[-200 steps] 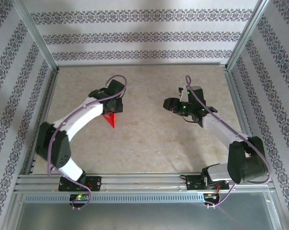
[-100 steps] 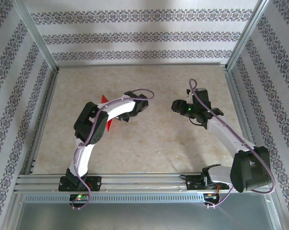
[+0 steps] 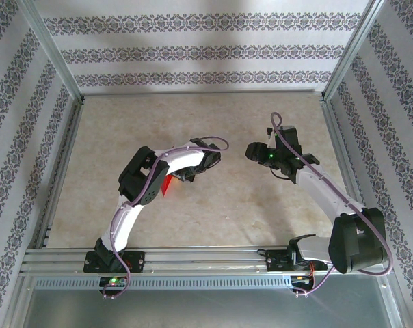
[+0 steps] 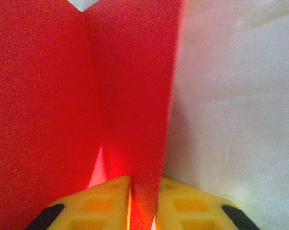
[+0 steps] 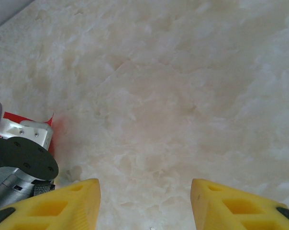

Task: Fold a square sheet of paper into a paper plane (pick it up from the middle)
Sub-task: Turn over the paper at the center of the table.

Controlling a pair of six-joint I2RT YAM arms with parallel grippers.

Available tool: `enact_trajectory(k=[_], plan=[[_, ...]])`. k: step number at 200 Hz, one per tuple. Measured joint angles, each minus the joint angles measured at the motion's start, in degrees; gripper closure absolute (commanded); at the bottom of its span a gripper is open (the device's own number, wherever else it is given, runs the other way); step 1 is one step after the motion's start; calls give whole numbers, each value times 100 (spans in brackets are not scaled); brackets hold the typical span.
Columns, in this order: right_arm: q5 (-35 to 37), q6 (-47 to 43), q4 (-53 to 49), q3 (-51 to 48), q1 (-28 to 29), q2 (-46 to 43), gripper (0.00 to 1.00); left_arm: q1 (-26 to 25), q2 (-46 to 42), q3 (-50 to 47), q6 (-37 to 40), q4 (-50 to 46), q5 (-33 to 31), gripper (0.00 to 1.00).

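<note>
the left claw (image 4: 143,194) has the creased red paper (image 4: 49,96) between nearly closed fingers, though whether they pinch it i cannot tell; it sits mid-table (image 3: 227,219) under that arm. farther out, the right claw (image 5: 144,191) hangs open and empty. folding looks well along; the last folds probably remain

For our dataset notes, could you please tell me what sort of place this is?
Probably a robot test cell: beige marbled tabletop, aluminium rails, floral-striped wallpaper panels, and a white-and-black left arm and right arm bolted at its edge.
</note>
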Motion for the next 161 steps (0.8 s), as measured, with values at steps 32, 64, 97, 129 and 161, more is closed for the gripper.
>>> enact_trajectory(k=[32, 64, 97, 129, 161], plan=[[-2, 33, 13, -4, 0, 31, 47, 0, -144, 11, -52, 66, 382, 70], [-2, 120, 28, -11, 0, 79, 47, -144, -581, -35, -227, 682, 1429, 67], [-2, 166, 61, -35, 0, 94, 47, -426, -1121, -291, -444, 1414, 2430, 67], [-4, 249, 98, -37, -15, 96, 46, -516, -1919, -876, -544, 2013, 2935, 68], [-44, 284, 173, -37, -37, 181, 46, -243, -3198, -1956, -557, 2527, 3036, 70]])
